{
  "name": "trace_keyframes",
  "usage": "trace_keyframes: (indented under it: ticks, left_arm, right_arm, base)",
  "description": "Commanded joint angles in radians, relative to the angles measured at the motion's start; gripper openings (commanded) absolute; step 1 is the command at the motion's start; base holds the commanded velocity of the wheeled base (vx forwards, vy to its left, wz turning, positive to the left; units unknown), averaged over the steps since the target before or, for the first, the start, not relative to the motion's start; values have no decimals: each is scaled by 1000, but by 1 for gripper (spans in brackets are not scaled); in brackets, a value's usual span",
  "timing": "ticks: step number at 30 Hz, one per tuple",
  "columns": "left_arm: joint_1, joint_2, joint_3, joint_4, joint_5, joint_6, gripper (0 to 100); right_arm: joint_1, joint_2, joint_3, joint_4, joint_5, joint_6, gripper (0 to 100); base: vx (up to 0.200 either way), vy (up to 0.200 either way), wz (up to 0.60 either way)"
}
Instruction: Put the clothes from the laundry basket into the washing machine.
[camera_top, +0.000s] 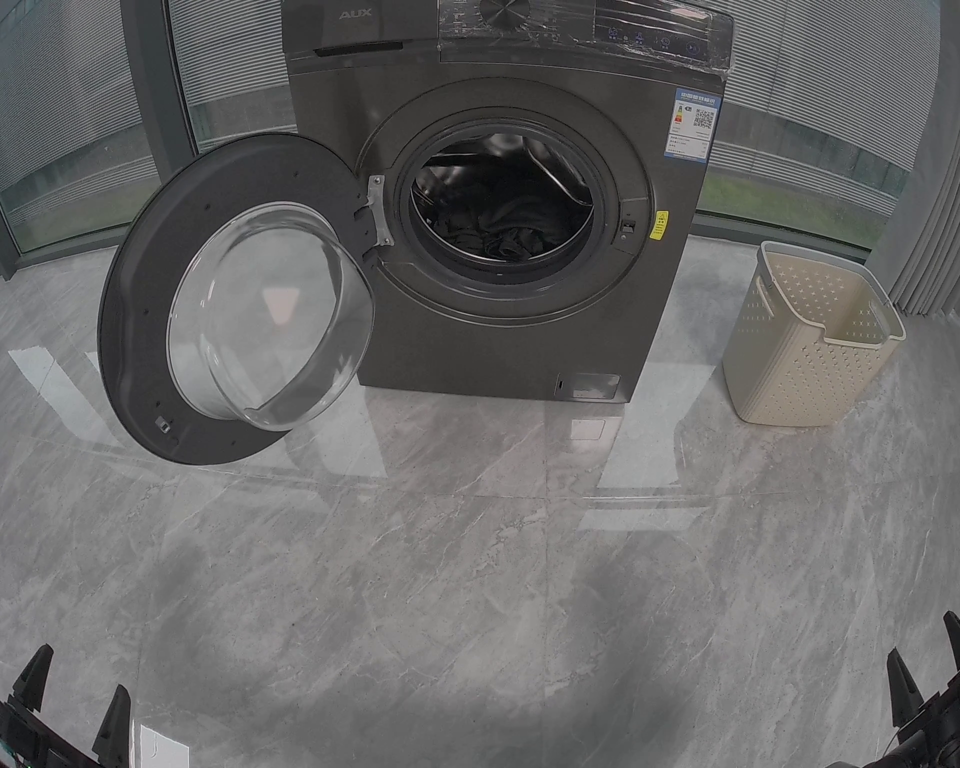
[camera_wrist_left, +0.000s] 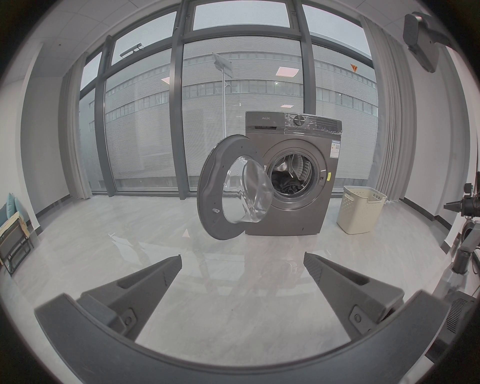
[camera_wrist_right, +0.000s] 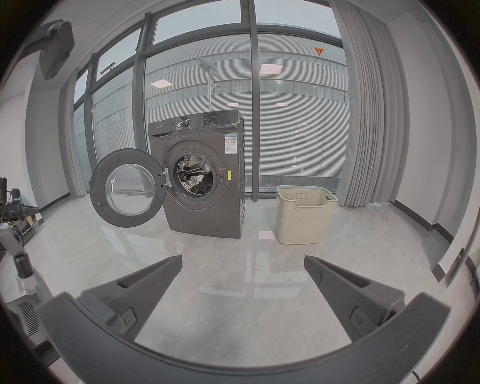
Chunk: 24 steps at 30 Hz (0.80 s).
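Head view. Washing machine (camera_top: 500, 330): boxy front-loader, dark grey metal casing, clear film wrinkled over the control panel; stood on floor (camera_top: 480, 600) of glossy grey marble-patterned tile. Door (camera_top: 235, 300): round, dark rim around a bulging clear bowl, swung wide open to the left on its hinge. Clothes (camera_top: 505, 235): dark, crumpled fabric, lay low inside the shiny steel drum. Laundry basket (camera_top: 810, 340): cream plastic, tapered rectangular tub, walls perforated with small holes; stood upright on the tile to the right of the machine, apart from it. Left gripper (camera_top: 77, 690) and right gripper (camera_top: 925, 655): black pointed fingertips at the lower corners, well back from the machine, nothing between them.

Left wrist view. Left gripper (camera_wrist_left: 242, 260): two grey wedge-shaped fingers, matte, jaws spread wide over bare tile, holding nothing. Washing machine (camera_wrist_left: 300, 220) far ahead, door (camera_wrist_left: 215, 190) open, dark clothes (camera_wrist_left: 289, 187) in the drum, laundry basket (camera_wrist_left: 361, 209) just beyond its right side.

Right wrist view. Right gripper (camera_wrist_right: 243, 260): same matte wedges, jaws spread wide, holding nothing. Washing machine (camera_wrist_right: 210, 215) and laundry basket (camera_wrist_right: 305, 215) seen side by side before tall glazing and a pleated curtain (camera_wrist_right: 370, 125); clothes (camera_wrist_right: 197, 185) heaped in the drum.
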<state>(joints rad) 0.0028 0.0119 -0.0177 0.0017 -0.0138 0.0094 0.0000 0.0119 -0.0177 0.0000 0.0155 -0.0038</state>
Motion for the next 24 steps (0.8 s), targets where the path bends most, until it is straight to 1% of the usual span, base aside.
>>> trace_keyframes:
  ticks: [1, 6, 12, 15, 24]
  left_arm:
    - [2, -6, 18, 0, 0, 0, 100]
    - [0, -6, 18, 0, 0, 0, 100]
    - [2, -6, 18, 0, 6, -2, 100]
    - [2, -6, 18, 0, 5, 1, 100]
    - [2, -6, 18, 0, 8, -3, 100]
  right_arm:
    - [0, -12, 18, 0, 0, -1, 100]
    - [0, -12, 18, 0, 4, -4, 100]
    - [0, -12, 18, 0, 6, -7, 100]
    - [0, -12, 18, 0, 4, -5, 100]
    - [0, -12, 18, 0, 3, -4, 100]
  base:
    - [0, 0, 0]
    - [0, 0, 0]
    - [0, 0, -600]
    - [0, 0, 0]
    - [0, 200, 0]
